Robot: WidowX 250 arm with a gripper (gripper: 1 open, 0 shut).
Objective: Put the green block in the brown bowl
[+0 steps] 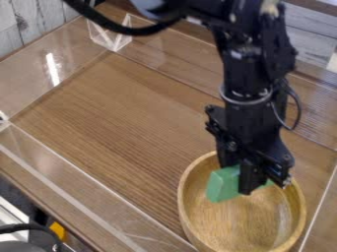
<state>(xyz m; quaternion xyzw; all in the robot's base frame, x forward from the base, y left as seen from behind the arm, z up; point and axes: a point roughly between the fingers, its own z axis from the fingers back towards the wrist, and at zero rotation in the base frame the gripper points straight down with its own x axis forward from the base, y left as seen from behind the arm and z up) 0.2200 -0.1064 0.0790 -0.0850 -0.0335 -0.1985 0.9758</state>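
Brown wooden tabletop (112, 118) stretches past the bowl (243, 221), where the black pincer (246, 167) pinches the green block (222, 182).

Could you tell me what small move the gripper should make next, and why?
Probably ease the gripper down slightly, then open it: its jaws look shut on the green block, which already appears over the inside of the brown bowl.

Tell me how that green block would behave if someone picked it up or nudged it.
The green block looks stiff: its edges stay straight where the black gripper meets it. Being small and seemingly plain, it is probably light. With flat faces, it would likely slide rather than roll if pushed across the wooden bowl.
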